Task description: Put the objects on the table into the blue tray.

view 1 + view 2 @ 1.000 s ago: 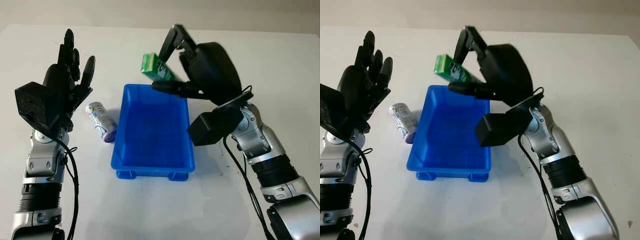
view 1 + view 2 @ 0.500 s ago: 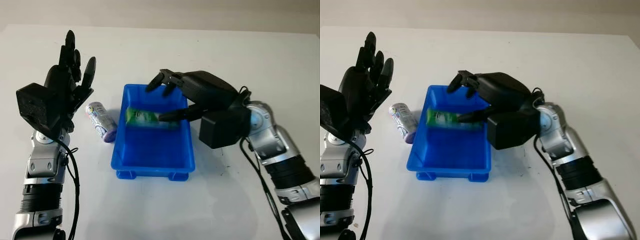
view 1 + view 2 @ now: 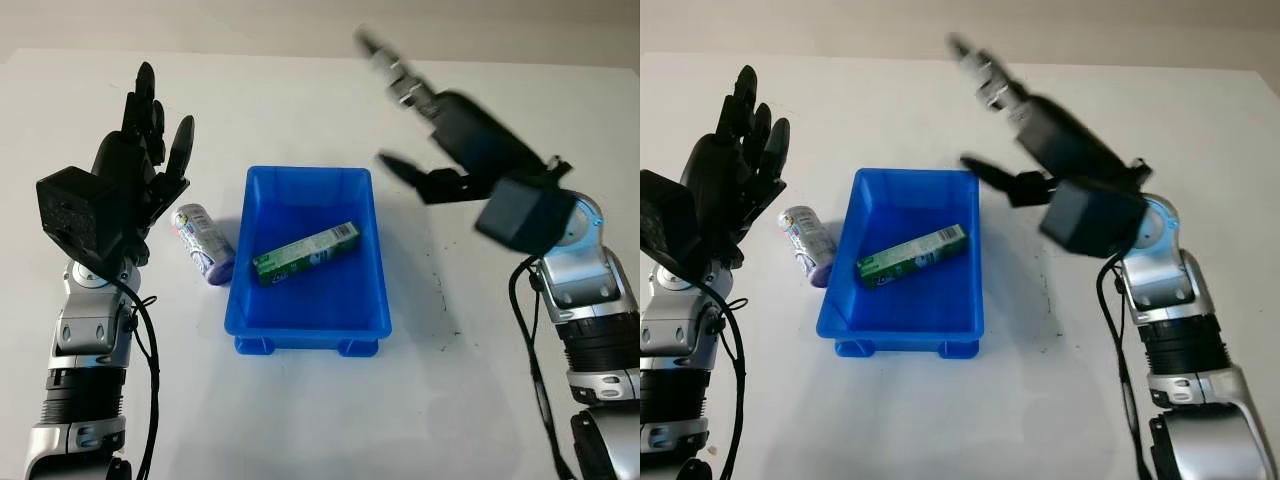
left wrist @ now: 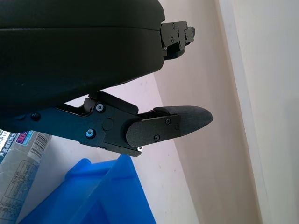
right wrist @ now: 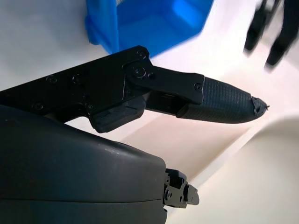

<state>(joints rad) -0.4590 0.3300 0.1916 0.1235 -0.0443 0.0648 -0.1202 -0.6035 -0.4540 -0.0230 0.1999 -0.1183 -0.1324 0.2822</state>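
The right hand (image 3: pixel 425 125) is up in the air past the blue tray's (image 3: pixel 306 330) far right corner, open and holding nothing. The left hand (image 3: pixel 135 160) is raised, open too. A green box (image 3: pixel 305 252) lies slantwise in the tray; a purple-capped tube (image 3: pixel 202 242) lies on the counter (image 3: pixel 300 420) just beside it.

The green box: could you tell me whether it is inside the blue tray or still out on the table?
Inside. The green box lies flat and diagonal on the blue tray's floor, within its walls.

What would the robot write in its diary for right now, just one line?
green box: in blue tray | purple tube: on table, left of tray | right hand: open, raised right of tray | left hand: open, above table
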